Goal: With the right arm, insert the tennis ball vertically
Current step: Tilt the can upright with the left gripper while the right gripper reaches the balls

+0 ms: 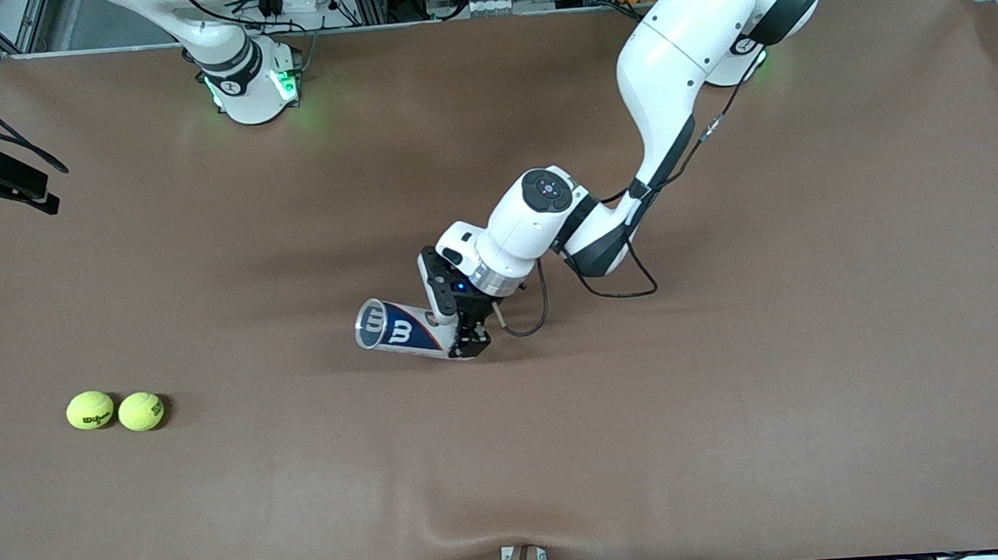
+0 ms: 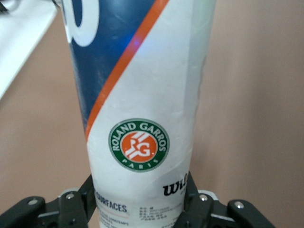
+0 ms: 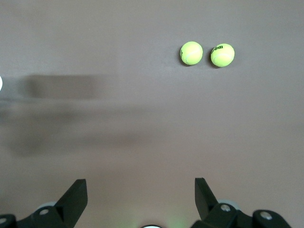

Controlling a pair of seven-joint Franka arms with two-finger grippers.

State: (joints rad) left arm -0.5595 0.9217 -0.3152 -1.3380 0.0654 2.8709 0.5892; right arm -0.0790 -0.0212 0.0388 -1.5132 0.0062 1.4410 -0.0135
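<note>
Standing by the brown table [image 1: 738, 430] and going from the right arm's end toward the other, I take the Wilson tennis ball can [image 1: 397, 327] near the middle as my landmark. Toward the right arm's end from the can, and a little nearer to the front camera, two yellow-green tennis balls lie almost touching each other: the outer tennis ball [image 1: 90, 410] and the inner tennis ball [image 1: 141, 411], both well apart from the can. The right gripper [image 3: 141, 195] hangs high above the table with its fingers spread apart and nothing between them; its wrist camera looks down on bare mat and on both balls, so I judge this arm is waiting and has not yet started to reach. The can itself is tilted, its open mouth turned toward the balls' end, and the left gripper [image 1: 460, 328] is clamped on its lower part; in the left wrist view the black fingers [image 2: 76, 202] press the white label from both sides. A tennis ball should be light, springy and covered with felt, so it will not slip easily but can roll when pushed. I think the best hold is across its widest part, from straight above, with moderate pressure.
</note>
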